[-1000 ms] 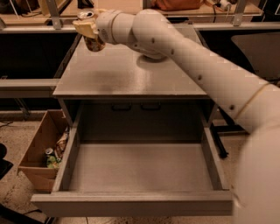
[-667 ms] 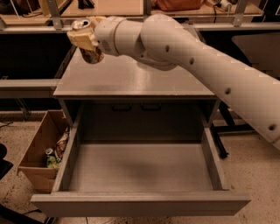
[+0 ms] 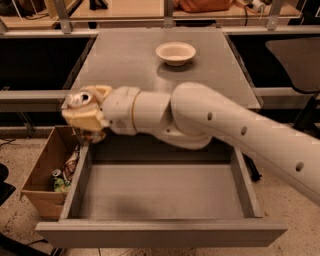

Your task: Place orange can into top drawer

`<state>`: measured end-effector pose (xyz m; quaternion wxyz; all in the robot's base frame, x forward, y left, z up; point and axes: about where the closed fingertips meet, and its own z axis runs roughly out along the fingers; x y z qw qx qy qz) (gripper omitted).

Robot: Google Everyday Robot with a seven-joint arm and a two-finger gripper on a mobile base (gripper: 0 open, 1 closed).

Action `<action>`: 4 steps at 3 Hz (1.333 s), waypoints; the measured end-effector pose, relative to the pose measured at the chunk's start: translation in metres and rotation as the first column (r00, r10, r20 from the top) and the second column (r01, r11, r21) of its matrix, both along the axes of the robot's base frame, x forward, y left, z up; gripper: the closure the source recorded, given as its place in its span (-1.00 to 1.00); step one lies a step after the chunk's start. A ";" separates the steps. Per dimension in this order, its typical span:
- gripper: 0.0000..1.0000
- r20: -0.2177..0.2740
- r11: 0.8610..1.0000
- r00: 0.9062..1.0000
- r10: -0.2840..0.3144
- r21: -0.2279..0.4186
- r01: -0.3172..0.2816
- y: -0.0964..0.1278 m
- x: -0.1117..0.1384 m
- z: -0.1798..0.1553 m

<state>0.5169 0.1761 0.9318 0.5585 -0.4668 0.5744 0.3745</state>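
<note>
The claw (image 3: 86, 119) swung down off the table (image 3: 130, 55), gripping the orange can (image 3: 80, 99), now over the top drawer's (image 3: 160, 195) left corner. Nearly drop time.

A pale speckled floor (image 3: 15, 220) lay under a grey cabinet (image 3: 125, 60), whose top carried a cream bowl (image 3: 175, 52). Behind stood a wooden bench (image 3: 130, 9) with metal posts, dark beneath. A cardboard box (image 3: 42, 170) of trash sat on the floor at left. The gripper (image 3: 85, 120), clasping the orange can (image 3: 80, 99), hung at the cabinet's front left corner.
</note>
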 end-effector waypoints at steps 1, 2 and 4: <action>1.00 -0.055 0.995 0.996 0.075 0.063 -0.072 -0.002 -0.067 -0.044; 1.00 -0.050 0.991 0.998 0.039 0.127 -0.032 -0.057 -0.082 -0.075; 1.00 -0.049 0.990 0.998 -0.039 0.133 0.045 -0.092 -0.074 -0.074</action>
